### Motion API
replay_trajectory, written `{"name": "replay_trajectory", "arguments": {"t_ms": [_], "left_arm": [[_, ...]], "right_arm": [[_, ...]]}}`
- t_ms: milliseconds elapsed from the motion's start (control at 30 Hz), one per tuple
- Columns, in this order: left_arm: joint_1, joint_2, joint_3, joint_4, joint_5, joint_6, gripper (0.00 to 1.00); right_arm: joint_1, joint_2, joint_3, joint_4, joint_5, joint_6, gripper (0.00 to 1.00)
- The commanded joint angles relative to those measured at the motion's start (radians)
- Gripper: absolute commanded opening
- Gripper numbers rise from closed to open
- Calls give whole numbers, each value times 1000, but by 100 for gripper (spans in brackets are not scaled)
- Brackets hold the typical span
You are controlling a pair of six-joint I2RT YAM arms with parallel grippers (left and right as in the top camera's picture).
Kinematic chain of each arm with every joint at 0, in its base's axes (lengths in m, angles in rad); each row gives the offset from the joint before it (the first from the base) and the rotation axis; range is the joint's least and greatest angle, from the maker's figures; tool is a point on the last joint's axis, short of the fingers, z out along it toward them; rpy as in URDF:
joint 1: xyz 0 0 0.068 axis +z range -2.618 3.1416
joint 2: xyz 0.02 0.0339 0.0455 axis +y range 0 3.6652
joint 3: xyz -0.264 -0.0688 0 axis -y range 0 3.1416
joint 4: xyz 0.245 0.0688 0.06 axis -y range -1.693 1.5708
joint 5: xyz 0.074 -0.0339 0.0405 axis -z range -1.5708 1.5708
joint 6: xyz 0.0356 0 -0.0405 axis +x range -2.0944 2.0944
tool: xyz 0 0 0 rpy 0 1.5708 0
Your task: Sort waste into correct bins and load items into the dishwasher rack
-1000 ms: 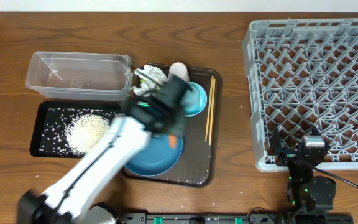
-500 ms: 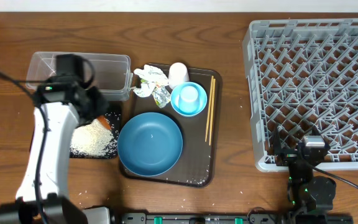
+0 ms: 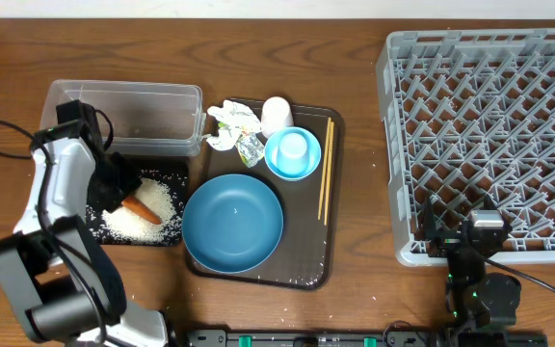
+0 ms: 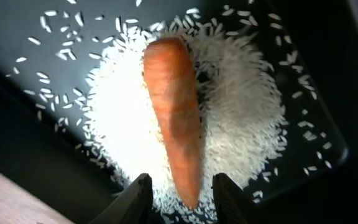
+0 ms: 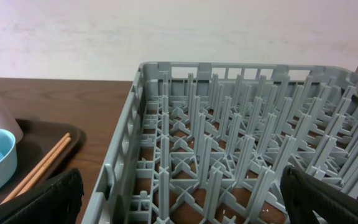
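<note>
The small orange carrot (image 3: 144, 206) lies on the heap of loose white rice (image 3: 155, 220) in the shallow black tray (image 3: 174, 176), its thick end toward the edge of the heap and its tip toward the left hand (image 3: 116, 196). In the left wrist view the carrot (image 4: 175, 127) runs down between the two fingers of that hand (image 4: 182, 196), which stand apart with white rice on each side of the tip and do not touch it. Stray grains spread out toward the tray's walls, and the heap sits nearer the tray's right and front edges. The clear plastic tub (image 3: 128, 88) adjoins the tray's far edge, and the brown serving tray (image 3: 313, 262) lies just beside its right edge, so bare surface (image 3: 8, 125) opens only to the left and in front. A wide strip of wood separates the serving tray from the dishwasher rack (image 3: 489, 125). The right hand (image 3: 485, 233) is parked at the rack's near edge, its fingers spread wide at the corners of its wrist view. Half a second ago the left hand was over the border of tub and tray with the carrot at it. It has since drawn down and left, and the carrot now rests free on the rice. The blue plate (image 3: 232, 222), bowl (image 3: 292, 154), chopsticks (image 3: 325, 169) and wrappers (image 3: 231, 120) have not shifted.
</note>
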Motion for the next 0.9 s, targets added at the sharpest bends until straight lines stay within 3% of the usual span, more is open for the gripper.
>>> {"name": "replay_trajectory", "arguments": {"t_ms": [0, 167, 333, 567, 733, 767, 867], "left_arm": [[10, 13, -6, 10, -8, -12, 35], [10, 9, -6, 8, 9, -12, 35], [9, -40, -6, -5, 142, 11, 35], [-56, -266, -6, -26, 336, 45, 37], [-249, -433, -6, -17, 325, 45, 52], [-304, -455, -6, -7, 314, 46, 66], [-471, -478, -6, 30, 243, 45, 82]], "right_arm": [[-2, -5, -2, -4, 0, -8, 99], [-3, -5, -2, -4, 0, -8, 99], [-2, -5, -2, -4, 0, -8, 99], [-3, -5, -2, -4, 0, -8, 99], [-2, -5, -2, -4, 0, -8, 99], [-2, -5, -2, -4, 0, -8, 99], [-2, -5, -2, -4, 0, -8, 99]]}}
